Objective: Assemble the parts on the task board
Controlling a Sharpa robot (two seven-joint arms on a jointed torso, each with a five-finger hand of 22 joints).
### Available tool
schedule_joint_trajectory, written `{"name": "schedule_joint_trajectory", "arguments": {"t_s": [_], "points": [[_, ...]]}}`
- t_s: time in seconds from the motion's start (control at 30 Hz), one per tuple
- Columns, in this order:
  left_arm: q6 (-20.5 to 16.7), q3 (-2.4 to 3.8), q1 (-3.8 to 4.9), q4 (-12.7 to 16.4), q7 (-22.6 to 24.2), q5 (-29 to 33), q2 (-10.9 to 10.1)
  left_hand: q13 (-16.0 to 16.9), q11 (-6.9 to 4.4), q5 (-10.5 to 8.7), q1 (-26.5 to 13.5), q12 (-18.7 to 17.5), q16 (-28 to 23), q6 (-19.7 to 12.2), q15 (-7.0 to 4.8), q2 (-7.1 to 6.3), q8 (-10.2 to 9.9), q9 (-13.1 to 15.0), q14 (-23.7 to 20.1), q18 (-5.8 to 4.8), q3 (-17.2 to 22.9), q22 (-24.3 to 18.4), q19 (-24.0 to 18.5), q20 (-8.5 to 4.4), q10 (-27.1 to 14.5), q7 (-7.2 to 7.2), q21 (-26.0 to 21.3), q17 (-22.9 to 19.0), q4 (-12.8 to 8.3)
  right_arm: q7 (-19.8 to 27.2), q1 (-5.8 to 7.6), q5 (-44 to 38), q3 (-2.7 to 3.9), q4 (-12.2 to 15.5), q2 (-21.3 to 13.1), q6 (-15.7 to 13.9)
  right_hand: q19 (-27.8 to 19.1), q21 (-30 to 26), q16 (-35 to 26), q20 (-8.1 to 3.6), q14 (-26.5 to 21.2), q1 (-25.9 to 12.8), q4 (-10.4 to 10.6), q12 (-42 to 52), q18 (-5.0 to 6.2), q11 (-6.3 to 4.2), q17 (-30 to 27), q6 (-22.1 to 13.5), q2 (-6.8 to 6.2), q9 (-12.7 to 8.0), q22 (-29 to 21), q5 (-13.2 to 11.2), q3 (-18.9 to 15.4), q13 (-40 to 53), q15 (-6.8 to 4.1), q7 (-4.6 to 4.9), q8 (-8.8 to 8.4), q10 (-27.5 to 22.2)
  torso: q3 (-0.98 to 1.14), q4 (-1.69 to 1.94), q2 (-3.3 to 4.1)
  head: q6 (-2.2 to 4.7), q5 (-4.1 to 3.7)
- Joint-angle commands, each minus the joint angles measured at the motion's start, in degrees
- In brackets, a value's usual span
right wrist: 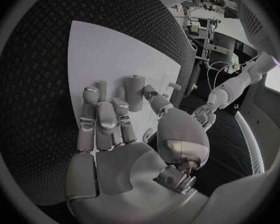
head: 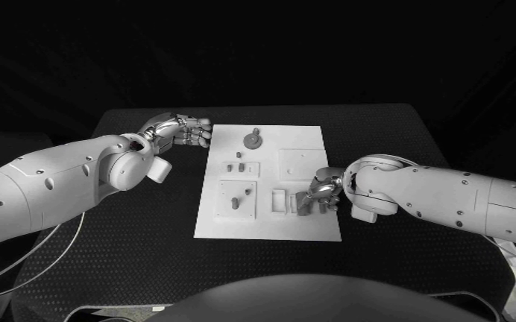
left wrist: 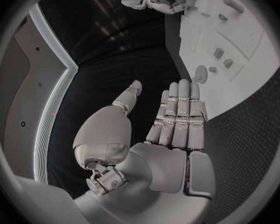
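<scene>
The white task board [head: 269, 180] lies mid-table. On it are a gear-shaped part [head: 252, 140], small parts [head: 238, 166] and a peg [head: 236, 203] in a square recess. My right hand [head: 321, 191] is down on the board's near right side. In the right wrist view its thumb and a finger pinch an upright grey cylindrical part [right wrist: 135, 92] that stands on the board [right wrist: 109, 55]. My left hand [head: 183, 130] hovers off the board's far left corner; the left wrist view shows this hand [left wrist: 174, 114] with straight fingers, thumb apart, holding nothing.
Black table [head: 140, 247] surrounds the board on all sides. A pale open tray sits just left of my right hand. The left wrist view shows the gear [left wrist: 200, 73] and small parts [left wrist: 222, 57] on the board beyond the fingertips.
</scene>
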Motion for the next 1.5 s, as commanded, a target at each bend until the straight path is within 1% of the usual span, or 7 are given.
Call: {"name": "schedule_joint_trajectory", "arguments": {"t_s": [0.03,0.23,0.4,0.63,0.9,1.27,1.5], "points": [[0.24,0.04,0.03,0.1,0.26,0.07,0.03,-0.09,0.1,-0.23,-0.58,0.13,-0.23,-0.24,0.11,-0.01,0.29,-0.1,-0.02,-0.69,-0.15,-0.09,0.1,0.2,-0.25,0.16,0.16,0.04,-0.13,-0.86,-0.48,-1.41,-0.44,1.23,-0.84,0.31,0.44,0.46,0.32,-0.14,0.54,0.17,-0.41,0.3,0.76,-0.11,0.27,0.71,0.6,-1.09,1.31,0.1,0.0,0.05,-0.12,-0.03,0.34,0.39,-0.05,0.03,-0.01,0.01,-0.05],[-0.19,0.03,0.04,-0.03,0.36,0.07,0.08,-0.1,0.1,-0.23,-0.57,0.14,-0.23,-0.24,0.11,-0.02,0.3,-0.11,-0.02,-0.69,-0.14,-0.09,0.1,0.2,-0.26,0.16,0.16,0.04,-0.18,-0.38,1.04,1.26,-0.43,3.4,-2.04,-0.91,0.48,0.67,0.43,-0.24,0.7,0.22,-0.46,0.26,0.76,-0.24,0.32,1.22,0.9,-1.08,1.29,0.11,-0.04,-0.04,-0.23,-0.18,0.44,0.78,-0.02,-0.02,-0.01,0.01,-0.09],[0.16,0.03,0.04,-0.08,0.38,0.07,0.24,-0.3,0.25,-0.23,-0.36,-0.12,-0.29,-0.69,0.15,-0.07,0.15,-0.27,-0.09,-0.7,-0.01,-0.14,0.04,0.24,-0.8,0.19,0.17,0.05,-0.54,-0.23,2.42,3.31,-0.43,5.14,-2.78,-1.54,0.4,0.7,0.34,-0.25,0.54,0.23,-0.51,0.18,0.76,-0.28,-0.02,1.36,0.93,-1.1,1.29,0.1,-0.08,-0.1,-0.27,-0.22,0.43,0.87,-0.08,-0.01,-0.02,0.01,-0.14],[0.14,0.03,0.04,-0.14,0.37,0.07,0.29,-0.32,0.27,-0.23,-0.43,-0.12,-0.31,-0.72,0.17,-0.09,0.15,-0.29,-0.12,-0.72,-0.02,-0.15,0.02,0.26,-0.83,0.21,0.16,0.05,-0.53,-0.42,3.98,4.51,-0.43,6.16,-2.93,-1.65,0.31,0.76,0.33,-0.23,0.55,-0.06,-0.41,0.07,0.76,-0.31,-0.05,1.51,0.91,-1.16,1.27,0.08,-0.26,-0.18,-0.29,-0.25,0.38,1.01,-0.08,-0.01,0.01,0.01,-0.17],[0.3,0.03,0.04,-0.03,0.32,0.07,0.34,-0.33,0.26,-0.22,-0.41,-0.1,-0.33,-0.72,0.18,-0.08,0.17,-0.29,-0.14,-0.71,0.01,-0.16,0.0,0.26,-0.82,0.22,0.16,0.06,-0.55,-1.48,4.04,5.52,-0.51,4.32,-0.04,-0.45,0.18,0.82,0.28,-0.19,0.46,-0.68,-0.26,-0.09,0.76,-0.33,-0.24,1.69,0.75,-1.27,1.24,0.09,-0.49,-0.28,-0.33,-0.28,0.25,1.18,-0.09,0.05,0.04,0.01,-0.03],[0.63,0.03,0.04,-0.13,0.21,0.07,0.45,-0.35,0.24,-0.19,-0.19,-0.06,-0.35,-0.71,0.18,0.05,0.22,-0.32,-0.16,-0.7,0.2,-0.18,-0.02,0.25,-0.8,0.2,0.17,0.06,-0.63,-1.88,4.04,5.48,-1.93,1.39,3.27,0.96,0.01,0.9,0.36,-0.16,0.32,-3.11,0.9,-0.42,0.76,-0.33,-0.33,1.88,-0.7,-1.62,1.16,0.14,-0.66,-0.34,-0.33,-0.28,-0.24,1.28,-0.04,0.07,0.0,0.01,0.26],[0.72,0.03,0.05,-0.15,0.2,0.07,0.54,-0.36,0.24,-0.19,-0.16,-0.06,-0.36,-0.72,0.19,0.05,0.23,-0.33,-0.17,-0.71,0.23,-0.18,-0.03,0.26,-0.81,0.2,0.17,0.06,-0.63,-1.88,4.03,5.07,-2.45,0.42,4.57,0.31,-0.08,0.92,0.39,-0.2,0.11,-4.14,1.75,-0.51,0.76,-0.32,-0.52,1.95,-1.17,-1.75,1.15,0.14,-0.35,-0.26,-0.33,-0.26,-0.46,1.2,-0.01,0.06,-0.01,0.01,0.31]]}}
